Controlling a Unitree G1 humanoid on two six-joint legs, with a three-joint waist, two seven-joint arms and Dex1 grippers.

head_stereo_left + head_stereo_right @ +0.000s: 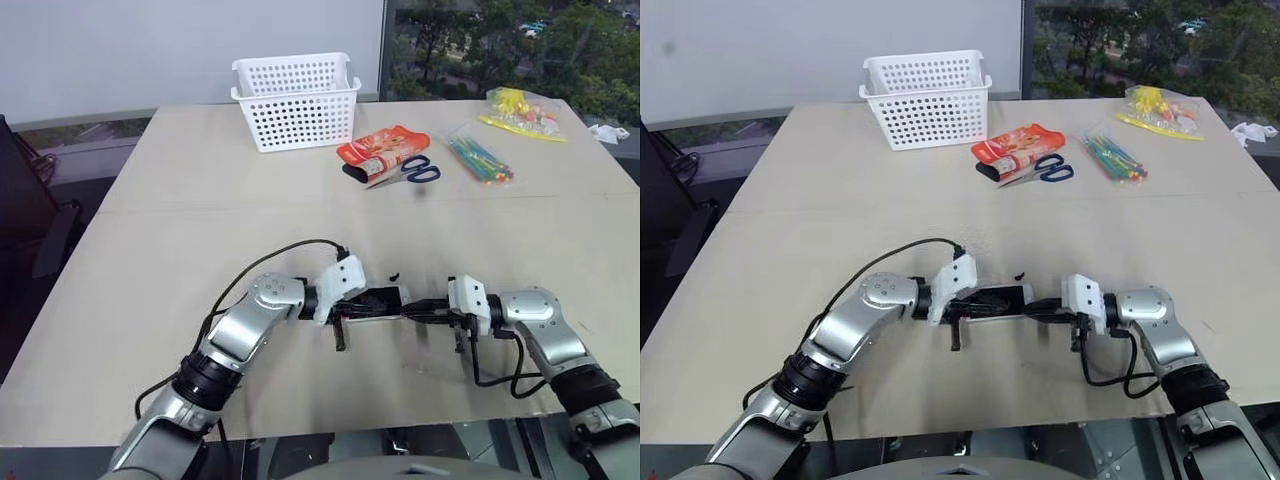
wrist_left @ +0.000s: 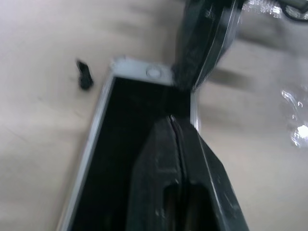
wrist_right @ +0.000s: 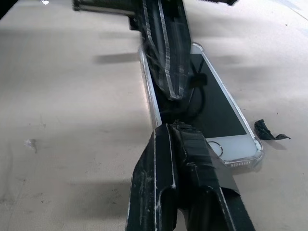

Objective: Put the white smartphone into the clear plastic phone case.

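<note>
While the flat white smartphone with black glass (image 3: 219, 115) lies in the clear plastic phone case (image 3: 240, 161), both grippers press on it. Left gripper (image 2: 175, 125) and right gripper (image 3: 180, 130) have fingers closed together, grasping nothing.

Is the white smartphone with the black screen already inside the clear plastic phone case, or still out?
Inside: the white smartphone lies screen up, and the clear plastic phone case wraps its rounded corners.
</note>
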